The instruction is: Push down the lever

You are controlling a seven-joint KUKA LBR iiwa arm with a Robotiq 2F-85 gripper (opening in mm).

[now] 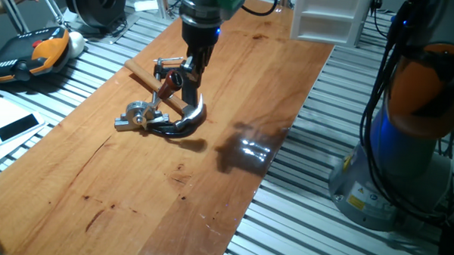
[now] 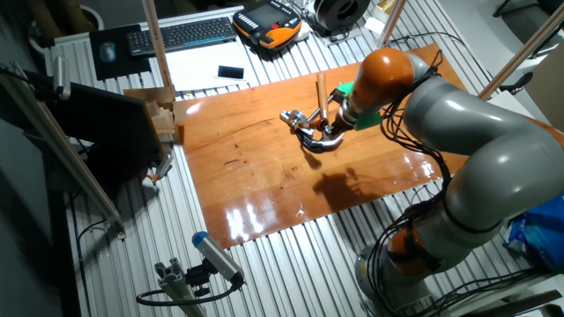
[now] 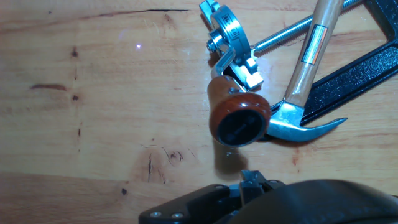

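The lever [image 3: 239, 118] is a silver rod with a dark red-brown knob, hinged on a silver fitting [image 3: 224, 28]. In one fixed view the lever [image 1: 166, 84] slants up from its fitting [image 1: 140, 113], knob raised. My gripper [image 1: 190, 88] hangs just right of the knob, fingers together, holding nothing. In the hand view only the gripper's tip [image 3: 252, 180] shows at the bottom edge, just below the knob. From the other fixed view the gripper [image 2: 339, 119] stands beside the lever [image 2: 308, 121].
A hammer with a wooden handle [image 3: 314, 50] and a steel claw head [image 3: 298, 124] lies against the lever's fitting. A black C-clamp [image 3: 354, 74] lies under it. A white bin [image 1: 322, 17] stands at the board's far end. An orange pendant [image 1: 33, 52] lies left.
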